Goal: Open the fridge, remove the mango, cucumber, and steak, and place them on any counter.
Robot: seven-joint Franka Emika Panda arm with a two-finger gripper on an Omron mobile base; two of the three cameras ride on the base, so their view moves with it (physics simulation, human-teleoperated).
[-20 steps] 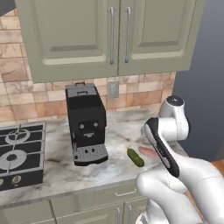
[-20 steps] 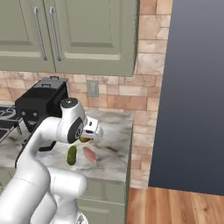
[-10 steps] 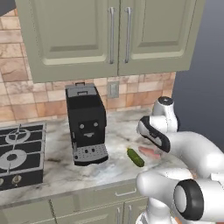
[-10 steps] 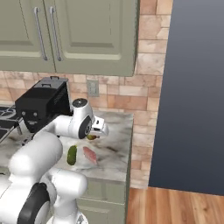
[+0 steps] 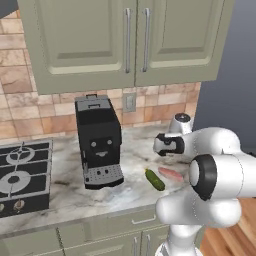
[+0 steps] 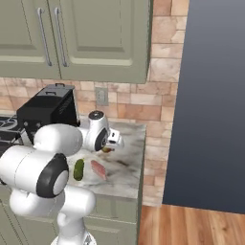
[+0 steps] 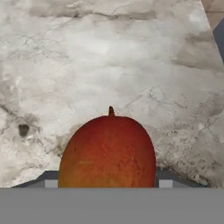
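Observation:
My gripper point(image 6: 109, 148) hovers low over the right part of the counter point(image 6: 127, 174), shut on the mango point(image 7: 107, 153). The fruit is red-orange with a short stem and hangs over the marbled stone just below it. From the right base view a bit of the mango point(image 6: 106, 150) peeks out under the hand. The dark green cucumber point(image 5: 154, 179) and the pinkish steak point(image 5: 171, 174) lie side by side on the counter, nearer the front edge than the hand. The fridge doors are out of view.
A black coffee machine point(image 5: 98, 141) stands left of the hand and a gas hob point(image 5: 22, 175) lies further left. Sage wall cabinets point(image 5: 130, 40) hang overhead. A tall dark slab point(image 6: 210, 100) bounds the counter's right end, with wooden floor point(image 6: 191, 225) in front of it.
The arm has folded, its elbow swinging toward the cameras, and the hand with the mango has moved right and back over the counter. Cucumber and steak have stayed put.

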